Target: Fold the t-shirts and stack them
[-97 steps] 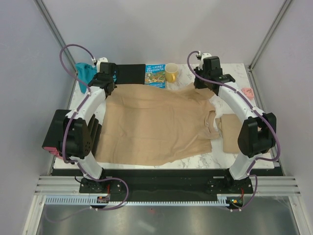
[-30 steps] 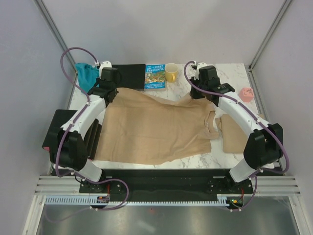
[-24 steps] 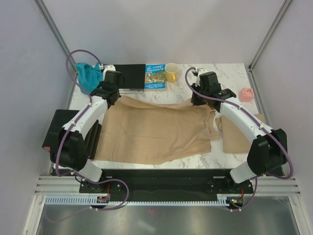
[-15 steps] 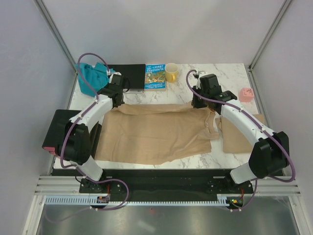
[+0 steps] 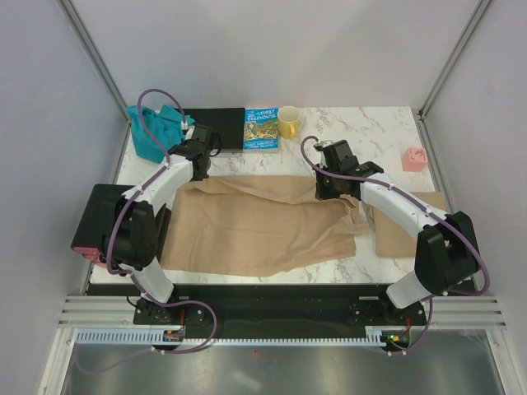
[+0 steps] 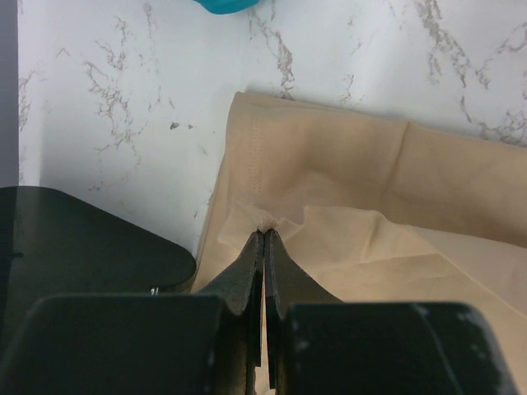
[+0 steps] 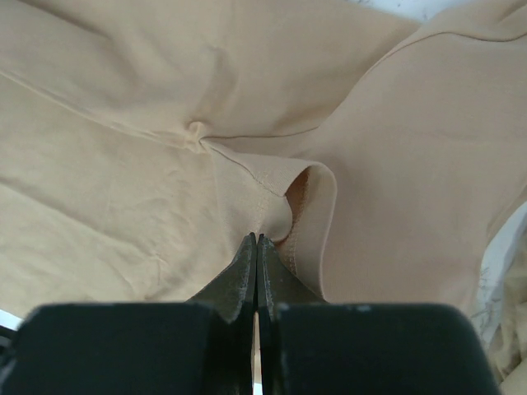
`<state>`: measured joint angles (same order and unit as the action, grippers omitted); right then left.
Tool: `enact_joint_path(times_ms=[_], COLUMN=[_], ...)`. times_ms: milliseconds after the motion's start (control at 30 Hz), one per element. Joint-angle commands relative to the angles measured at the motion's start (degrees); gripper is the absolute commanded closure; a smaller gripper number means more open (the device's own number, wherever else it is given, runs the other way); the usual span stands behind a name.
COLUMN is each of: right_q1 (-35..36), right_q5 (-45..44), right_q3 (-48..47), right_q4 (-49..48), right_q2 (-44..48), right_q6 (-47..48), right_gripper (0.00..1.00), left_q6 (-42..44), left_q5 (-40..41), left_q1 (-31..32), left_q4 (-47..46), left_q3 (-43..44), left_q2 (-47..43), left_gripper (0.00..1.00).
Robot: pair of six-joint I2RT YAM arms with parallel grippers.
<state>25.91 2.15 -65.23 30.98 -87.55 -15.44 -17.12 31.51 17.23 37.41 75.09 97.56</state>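
A wide tan t-shirt [image 5: 255, 226] lies spread over the middle of the table, its far edge doubled over toward the near side. My left gripper [image 5: 202, 161] is shut on a pinch of that shirt's far left corner [image 6: 265, 219], low over the marble. My right gripper [image 5: 330, 188] is shut on the shirt's cloth [image 7: 272, 216] beside a hemmed opening. A second tan t-shirt [image 5: 405, 224] lies folded at the right, partly under my right arm. A teal-blue garment [image 5: 148, 132] is bunched at the far left corner.
Along the far edge are a flat black board [image 5: 219, 123], a picture book [image 5: 262, 129] and a yellow mug [image 5: 288, 122]. A small pink object [image 5: 416, 156] sits far right. A black block [image 5: 97, 218] stands at the table's left edge.
Both grippers have pulled the shirt's far edge toward the near side and lower, laying it over the shirt's body. The book, partly covered before, now shows fully.
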Motion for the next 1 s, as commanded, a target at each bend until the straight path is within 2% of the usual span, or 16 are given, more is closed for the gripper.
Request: enact_joint_path(times_ms=[0,200,633,800,900,933,967], right_q1=[1.60,2.21,2.48,2.48,2.48,2.56,2.48], right_q5=[0.92,1.19,0.48,0.48,1.36,1.54,1.45], right_q3=[0.28,0.81,2.30,3.18,3.27,3.18,3.01], right_q4=[0.04,0.13,-0.22,0.04,0.04,0.04,0.04], right_q2=[-0.78,-1.57,-3.24,-5.17,-6.14,-6.23,-6.23], right_q6=[-1.26,-1.61,-2.31,-2.66,-2.93,-2.84,-2.75], right_gripper=[1.00,1.00,1.00,1.00,0.99,0.96,0.90], left_q6=[-3.96,-7.39,-8.10,-9.42,-10.21,-10.38,-10.91], left_q5=[5.66,3.65,-1.08,-1.36,-1.10,-0.92,-1.01], left_q1=[0.26,-0.80,-1.85,-2.91,-3.00,-3.00,-3.08], left_q4=[3.19,5.57,9.09,10.14,10.67,10.76,10.67], left_q3=[3.48,5.07,6.82,6.91,7.18,7.26,7.26], left_q2=[1.40,2.46,5.54,6.06,5.89,5.80,5.37], left_gripper=[0.98,0.98,0.98,0.64,0.59,0.59,0.58])
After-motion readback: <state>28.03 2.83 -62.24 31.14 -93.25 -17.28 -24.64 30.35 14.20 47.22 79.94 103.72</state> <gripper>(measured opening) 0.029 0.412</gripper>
